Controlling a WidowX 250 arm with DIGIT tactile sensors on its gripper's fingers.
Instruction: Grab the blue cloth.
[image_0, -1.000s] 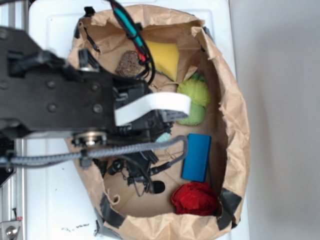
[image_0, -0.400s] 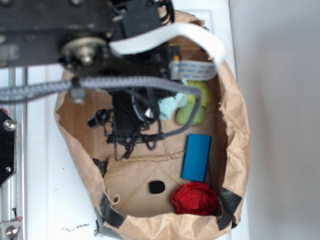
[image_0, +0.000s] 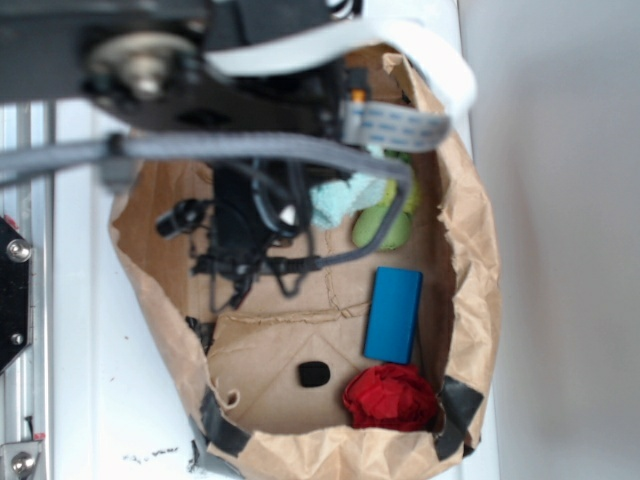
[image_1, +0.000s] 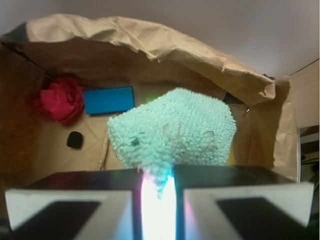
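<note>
The blue cloth (image_1: 172, 135), pale aqua and fuzzy, hangs from my gripper (image_1: 157, 180), whose jaws are shut on its pinched end. It fills the middle of the wrist view, lifted clear of the paper bag's floor. From the exterior camera the blue cloth (image_0: 345, 198) shows just right of my gripper (image_0: 290, 215), partly under the arm's cables, above the green object. The arm hides the upper part of the bag.
A brown paper bag (image_0: 470, 290) walls everything in. Inside lie a rigid blue block (image_0: 392, 314), a red crumpled cloth (image_0: 390, 397), a small black piece (image_0: 312, 374) and a green fuzzy object (image_0: 385, 228). The arm's grey cable (image_0: 260, 150) crosses the bag.
The arm has risen toward the camera and shifted up the frame. The blue cloth has come up off the bag floor with the gripper, and the small black piece now lies uncovered.
</note>
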